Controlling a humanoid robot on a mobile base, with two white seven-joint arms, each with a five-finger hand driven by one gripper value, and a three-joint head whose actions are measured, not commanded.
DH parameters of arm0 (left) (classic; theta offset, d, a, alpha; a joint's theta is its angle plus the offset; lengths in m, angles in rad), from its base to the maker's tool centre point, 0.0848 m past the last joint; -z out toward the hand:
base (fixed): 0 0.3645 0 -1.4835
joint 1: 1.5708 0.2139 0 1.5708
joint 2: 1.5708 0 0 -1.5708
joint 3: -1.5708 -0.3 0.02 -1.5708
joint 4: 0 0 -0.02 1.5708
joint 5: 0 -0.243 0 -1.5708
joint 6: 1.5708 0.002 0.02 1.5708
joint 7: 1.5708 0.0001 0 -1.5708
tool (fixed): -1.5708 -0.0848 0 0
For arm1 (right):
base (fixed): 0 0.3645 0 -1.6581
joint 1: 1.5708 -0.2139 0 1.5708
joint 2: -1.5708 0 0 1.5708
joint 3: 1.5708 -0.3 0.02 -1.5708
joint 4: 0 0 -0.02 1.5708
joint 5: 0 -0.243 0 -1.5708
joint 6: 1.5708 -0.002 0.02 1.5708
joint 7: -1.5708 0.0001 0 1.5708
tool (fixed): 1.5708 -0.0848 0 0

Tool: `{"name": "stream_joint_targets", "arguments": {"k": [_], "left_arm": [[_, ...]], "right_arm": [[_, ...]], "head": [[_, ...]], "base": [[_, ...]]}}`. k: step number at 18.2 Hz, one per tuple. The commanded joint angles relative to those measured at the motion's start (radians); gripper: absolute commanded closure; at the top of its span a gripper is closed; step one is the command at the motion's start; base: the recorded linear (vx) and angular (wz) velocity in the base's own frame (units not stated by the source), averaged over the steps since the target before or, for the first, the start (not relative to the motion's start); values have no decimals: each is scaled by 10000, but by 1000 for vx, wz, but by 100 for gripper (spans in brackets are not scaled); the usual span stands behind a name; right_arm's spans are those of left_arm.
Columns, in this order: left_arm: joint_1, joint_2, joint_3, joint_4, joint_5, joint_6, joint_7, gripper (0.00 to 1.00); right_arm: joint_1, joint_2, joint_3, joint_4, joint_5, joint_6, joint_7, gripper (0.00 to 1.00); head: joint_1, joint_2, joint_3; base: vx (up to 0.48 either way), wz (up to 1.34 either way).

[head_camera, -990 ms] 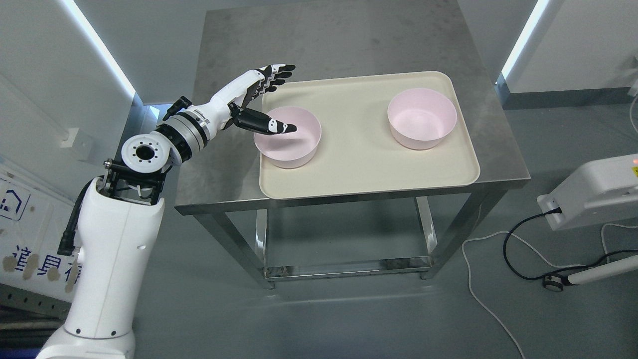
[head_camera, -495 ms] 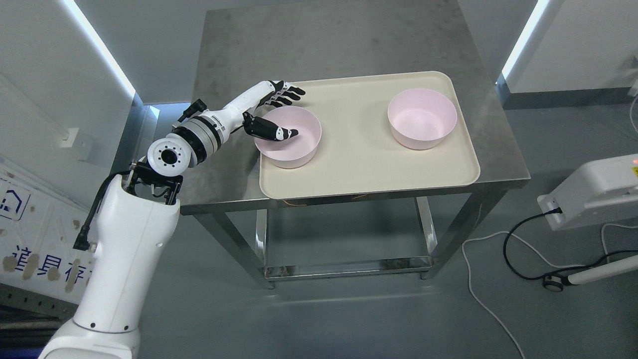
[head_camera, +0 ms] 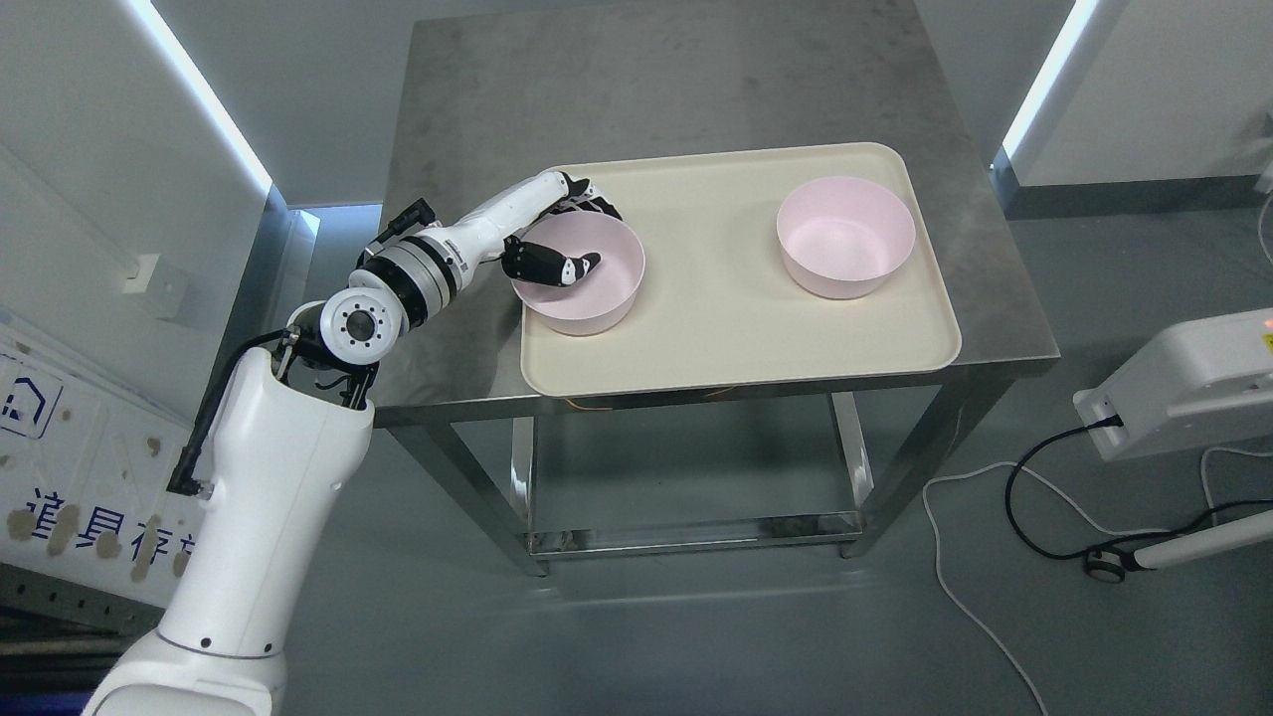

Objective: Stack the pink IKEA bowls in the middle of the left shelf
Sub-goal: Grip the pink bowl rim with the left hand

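The left bowl (head_camera: 580, 283) sits at the left end of a cream tray (head_camera: 736, 328) on a steel table (head_camera: 477, 119), and the left hand (head_camera: 552, 239) now straddles its back-left rim: the thumb (head_camera: 557, 267) hooks down inside the bowl while the fingers (head_camera: 595, 204) curl over the outside of the back wall. A second ago the hand hung above the rim with fingers stretched out; since then the arm has dropped and the fingers have folded in, so the hand looks clamped, or nearly so, on the rim. The bowl itself has not shifted on the tray, so a lift has probably not begun. That suggests the pinch is just being set, the first step toward carrying this bowl over to nest it. The right bowl (head_camera: 845, 237) stands upright, well apart, at the tray's right end. The table has a bare lower shelf (head_camera: 686, 507); the floor is grey, with light strips on the walls on both sides, and a white device (head_camera: 1183, 383) with cables (head_camera: 1054, 517) at right. The right arm is out of sight.
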Motion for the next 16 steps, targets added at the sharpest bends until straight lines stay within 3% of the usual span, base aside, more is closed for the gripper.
{"name": "stream_joint_targets", "arguments": {"k": [1, 4, 11, 16], "left_arm": [[3, -229, 144, 981, -528, -1292, -24, 90], [3, -397, 511, 1028, -528, -1785, -24, 100], [-1038, -627, 1722, 1028, -390, -2308, -54, 100], [-1652, -2389, 2093, 844, -328, -2293, -743, 100]], "right_arm": [[-1, -174, 0, 0, 0, 3, 0, 0], [-1, -174, 0, 0, 0, 3, 0, 0], [-1, -174, 0, 0, 0, 3, 0, 0], [14, -174, 0, 0, 0, 3, 0, 0]], "head": [[0, 0, 0], [0, 0, 0], [0, 0, 0], [0, 0, 0]], "base": [[0, 0], [0, 0], [0, 0], [0, 0]]}}
